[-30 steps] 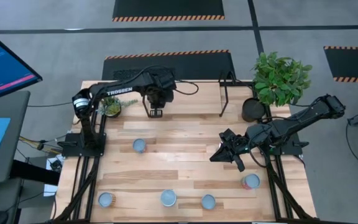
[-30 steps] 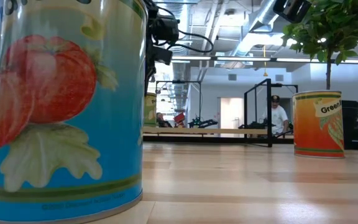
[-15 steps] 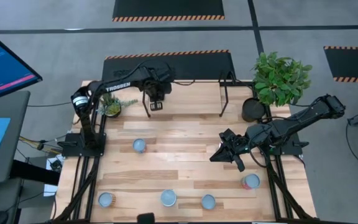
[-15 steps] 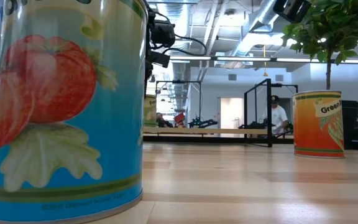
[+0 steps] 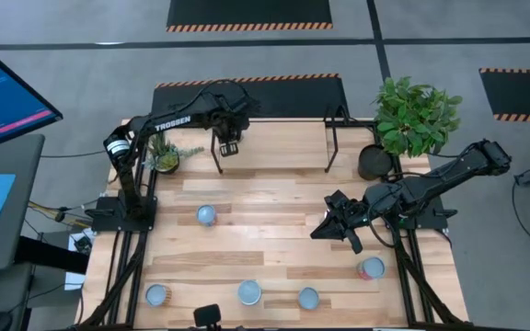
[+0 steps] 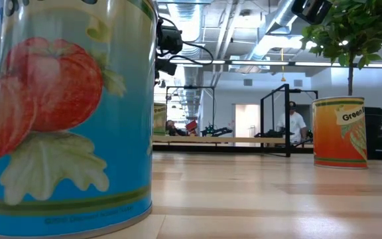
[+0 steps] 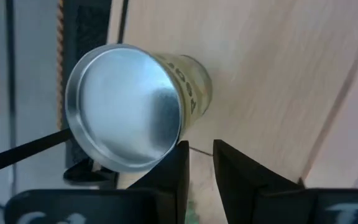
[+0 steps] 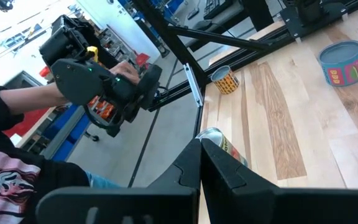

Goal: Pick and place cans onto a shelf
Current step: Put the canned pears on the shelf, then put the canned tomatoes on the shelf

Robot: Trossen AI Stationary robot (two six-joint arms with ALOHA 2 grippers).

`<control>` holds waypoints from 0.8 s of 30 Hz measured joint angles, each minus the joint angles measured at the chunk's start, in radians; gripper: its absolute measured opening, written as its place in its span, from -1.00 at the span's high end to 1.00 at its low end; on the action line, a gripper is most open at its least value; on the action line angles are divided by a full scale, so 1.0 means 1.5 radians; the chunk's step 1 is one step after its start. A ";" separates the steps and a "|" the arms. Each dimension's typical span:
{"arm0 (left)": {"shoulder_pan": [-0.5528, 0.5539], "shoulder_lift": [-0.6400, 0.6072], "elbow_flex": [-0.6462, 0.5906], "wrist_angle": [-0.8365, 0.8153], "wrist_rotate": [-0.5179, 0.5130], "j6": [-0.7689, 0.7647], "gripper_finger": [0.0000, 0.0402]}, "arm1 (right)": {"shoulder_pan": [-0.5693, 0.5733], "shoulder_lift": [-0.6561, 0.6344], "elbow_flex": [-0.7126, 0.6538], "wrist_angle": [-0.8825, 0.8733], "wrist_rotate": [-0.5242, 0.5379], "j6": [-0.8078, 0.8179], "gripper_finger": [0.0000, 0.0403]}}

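The shelf (image 5: 274, 145) stands at the table's far side, and a yellow-labelled can with a silver top (image 7: 129, 106) stands upright on its left end; the can also shows in the low view (image 6: 159, 119). My left gripper (image 5: 228, 145) hangs just above and beside that can, its fingers (image 7: 199, 163) almost together and empty. My right gripper (image 5: 337, 226) is shut and empty over the table's right middle. Other cans stand on the tabletop (image 5: 206, 215), (image 5: 156, 295), (image 5: 249, 293), (image 5: 308, 298), and a red one (image 5: 371, 268).
A dark plant pot (image 5: 374, 164) with a leafy plant (image 5: 417, 115) stands at the far right, and a small plant (image 5: 166, 156) at the far left. A person (image 8: 17, 137) holding a hand controller shows beside the table in the right wrist view.
My left gripper has gone toward the table's far edge, off the can on the shelf's left end. The can stays upright where it was.
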 joint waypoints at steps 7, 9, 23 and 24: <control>-0.006 0.000 0.024 -0.052 0.027 -0.035 0.67 | 0.000 0.000 0.000 0.000 0.000 0.000 0.84; -0.017 0.000 0.052 -0.100 0.081 -0.068 0.67 | 0.000 0.000 0.000 -0.003 0.000 0.000 0.84; -0.258 -0.001 0.161 -0.199 0.606 -0.185 0.67 | -0.002 0.000 0.000 -0.047 0.000 0.000 0.84; -0.282 -0.001 0.157 -0.198 0.594 -0.189 0.67 | -0.002 0.000 0.000 -0.047 0.000 0.000 0.84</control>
